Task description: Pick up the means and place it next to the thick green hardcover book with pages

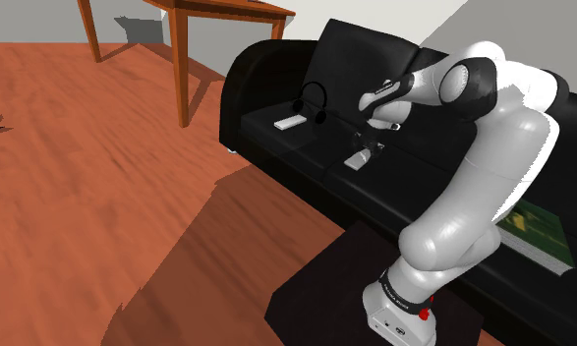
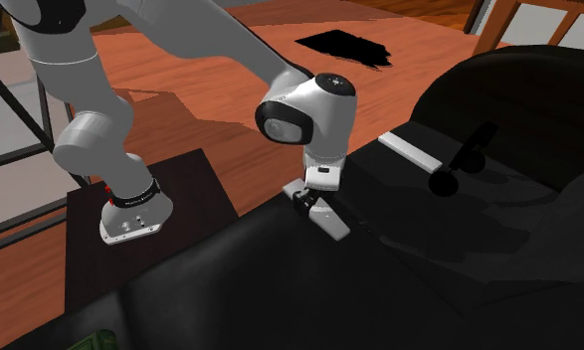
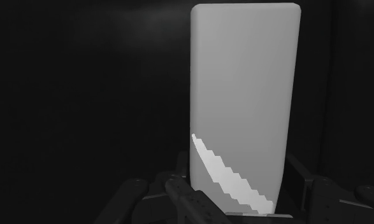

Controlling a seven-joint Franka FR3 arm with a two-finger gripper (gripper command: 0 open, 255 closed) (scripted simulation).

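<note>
A flat white slab (image 1: 358, 161) lies low over the black sofa seat (image 1: 306, 157), near the seat's front edge. My gripper (image 1: 361, 147) reaches down onto it from above. In the wrist view the slab (image 3: 243, 89) stretches away from the gripper (image 3: 236, 188), and the two black fingers (image 3: 181, 170) press against its long sides at the near end, shut on it. In the second exterior view the slab (image 2: 330, 220) hangs tilted under the gripper (image 2: 306, 198). The thick green book (image 1: 540, 234) lies on the sofa at the shoulder view's right, behind my arm.
A second white slab (image 1: 290, 123) and black headphones (image 1: 313, 101) rest farther along the seat. A wooden table (image 1: 227, 14) stands on the red-brown floor (image 1: 99, 177) beyond the sofa's end. My dark stand (image 1: 325, 295) sits in front of the sofa.
</note>
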